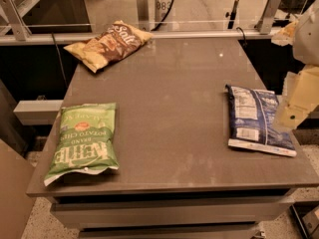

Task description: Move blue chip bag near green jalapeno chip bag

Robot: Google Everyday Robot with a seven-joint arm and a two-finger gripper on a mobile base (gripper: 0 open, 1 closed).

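The blue chip bag (256, 119) lies flat on the right side of the grey table (174, 108), with its white label panel facing up. The green jalapeno chip bag (84, 141) lies flat at the front left corner, lettering upside down to me. My gripper (295, 103) hangs at the right edge of the camera view, just right of the blue bag and over its right edge, well above the table. It holds nothing that I can see.
A brown-and-yellow "Salt" chip bag (109, 44) lies at the table's back left corner. A metal rail with glass panels (199, 31) runs behind the table. A bare stretch of tabletop separates the green and blue bags.
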